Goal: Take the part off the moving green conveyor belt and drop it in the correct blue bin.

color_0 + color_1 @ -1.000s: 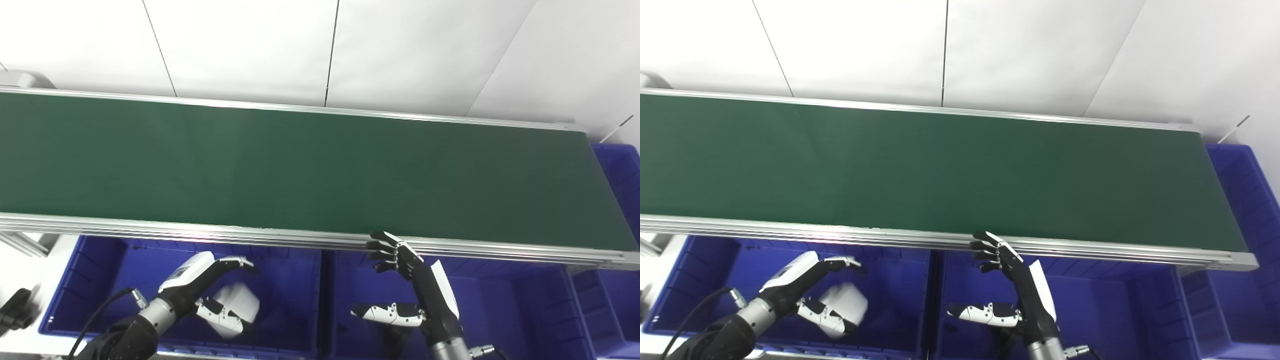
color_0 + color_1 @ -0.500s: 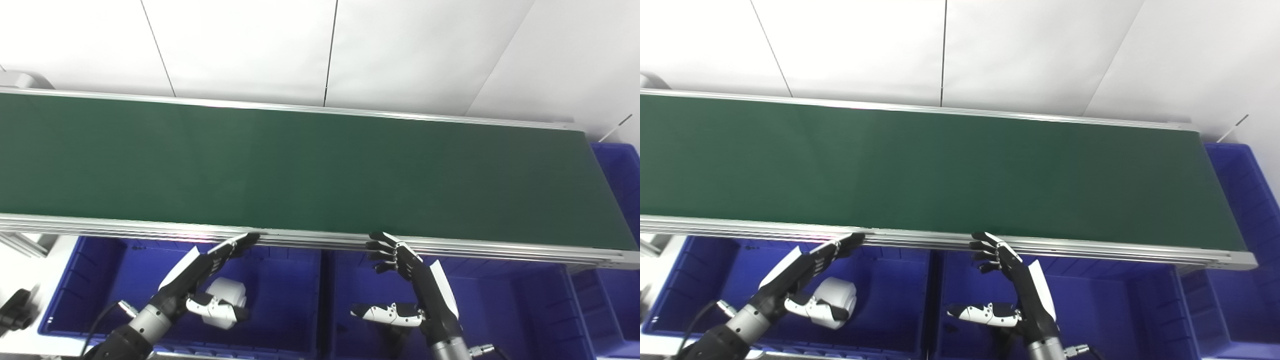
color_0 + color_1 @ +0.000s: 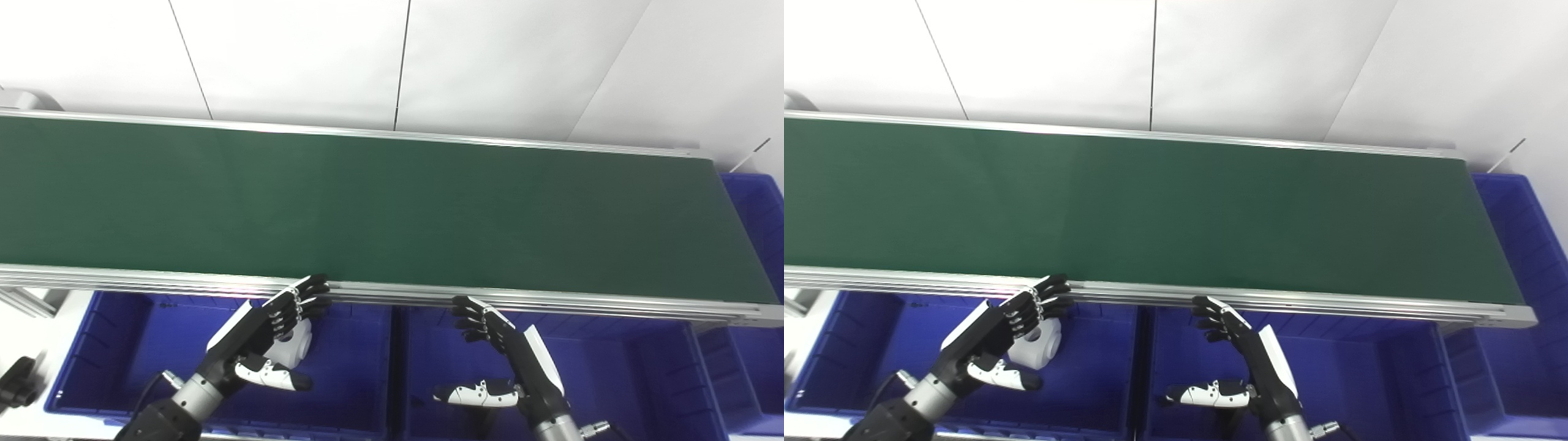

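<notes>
two deep blue plastic bins sat side by side under the near rail of the long dark green conveyor belt (image 3: 392, 208), with a third blue bin (image 3: 762, 208) past the belt's right end. the left blue bin (image 3: 110, 343) held the one white, rounded plastic part (image 3: 293, 348), which lay on the bin floor toward the bin's far right part, below the belt's silver aluminium rail (image 3: 184, 283). the middle blue bin (image 3: 612, 367) showed only its bare floor where the arm did not cover it. how much of the third bin's inside was filled i could not tell, since most of it ran out of view.

the left hand (image 3: 260, 343) hung over the left bin with its fingers spread and reaching up toward the rail, the black fingertips (image 3: 312, 288) close against the rail's lower edge. it gripped nothing. the white part lay just beneath and behind that hand, partly covered by the fingers, and whether they touched it i could not tell; the black-tipped white thumb (image 3: 272, 381) stuck out to the right, nearer than the part.

the right hand (image 3: 508, 349) stood over the middle bin, also spread wide and holding nothing, its fingertips just under the rail, well apart from the part. the belt's surface was bare green from end to end.
</notes>
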